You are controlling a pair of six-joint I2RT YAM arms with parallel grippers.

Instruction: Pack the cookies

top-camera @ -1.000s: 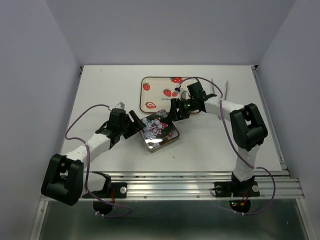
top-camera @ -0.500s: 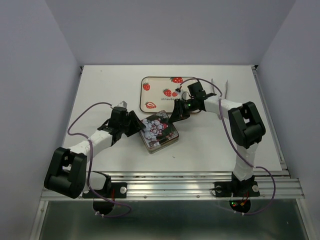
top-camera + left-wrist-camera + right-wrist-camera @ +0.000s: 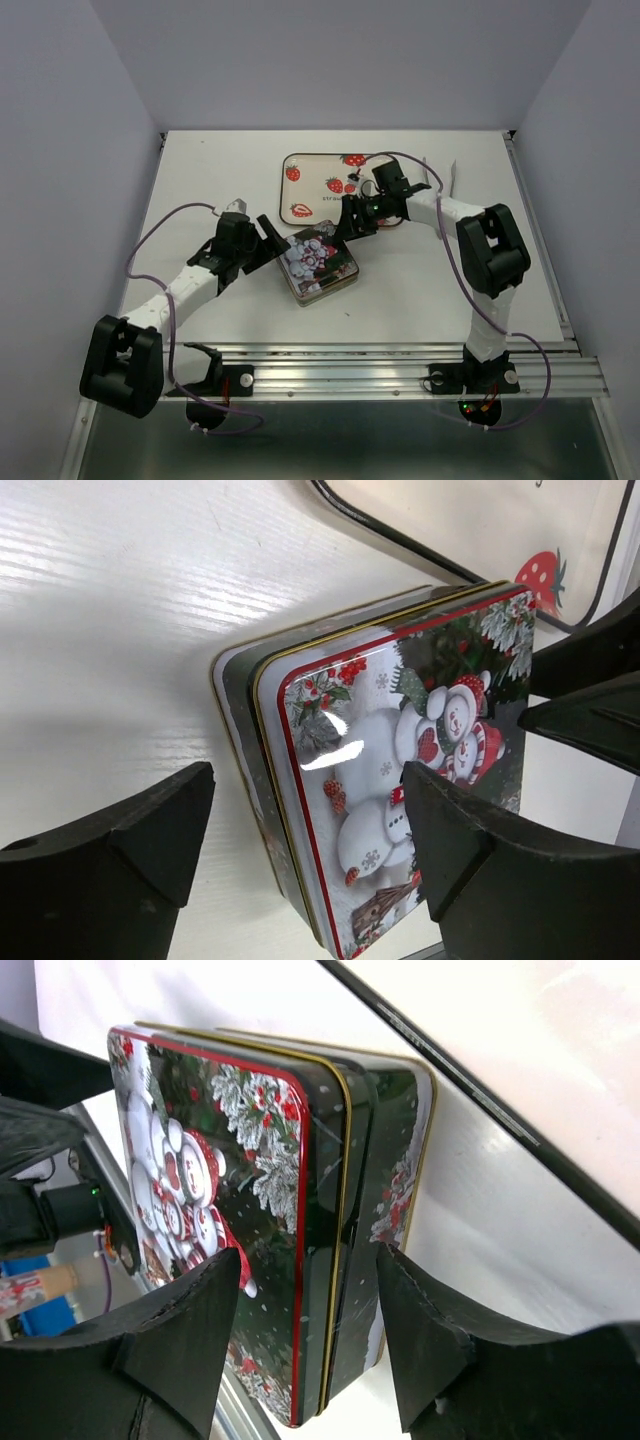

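Cookies nowhere in sight; judged sealed inside closed snowman tin on counter, just beside strawberry tray. Left hand spread wide over one corner; right hand parted at opposite edge, gripping nothing. Risk of skidding tin or cocking lid askew through uneven squeeze.

The tin is finished in glossy printed metal; the table, matt white; the left gripper, matt black plastic.
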